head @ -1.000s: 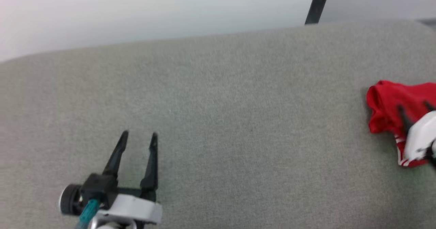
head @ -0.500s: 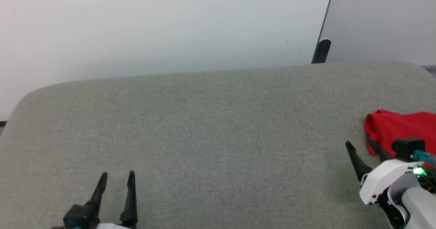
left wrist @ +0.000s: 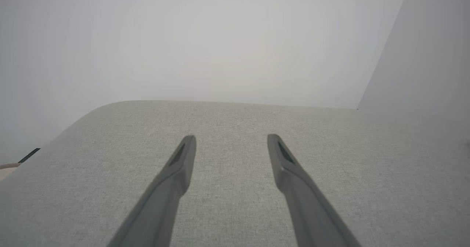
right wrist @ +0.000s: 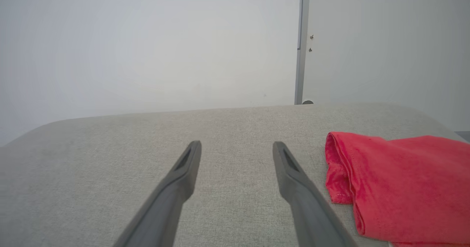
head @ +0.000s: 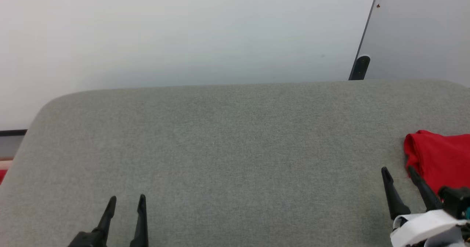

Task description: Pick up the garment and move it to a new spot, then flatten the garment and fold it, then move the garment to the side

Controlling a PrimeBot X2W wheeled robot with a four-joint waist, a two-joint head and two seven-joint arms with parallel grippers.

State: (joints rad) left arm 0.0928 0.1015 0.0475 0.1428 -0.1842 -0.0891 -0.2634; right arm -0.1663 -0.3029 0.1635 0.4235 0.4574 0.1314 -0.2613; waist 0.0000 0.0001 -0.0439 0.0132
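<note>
Head view: soft red garment on woven grey surface

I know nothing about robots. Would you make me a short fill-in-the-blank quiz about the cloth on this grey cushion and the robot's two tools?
1. The garment lying on the grey cushion is bright ____ in colour.
2. The left tool and the right tool each hold nothing, and the fingers of both stand ____.
3. Of the two tools, the garment lies closest to the ____ one.

Missing words: red; open; right
</note>
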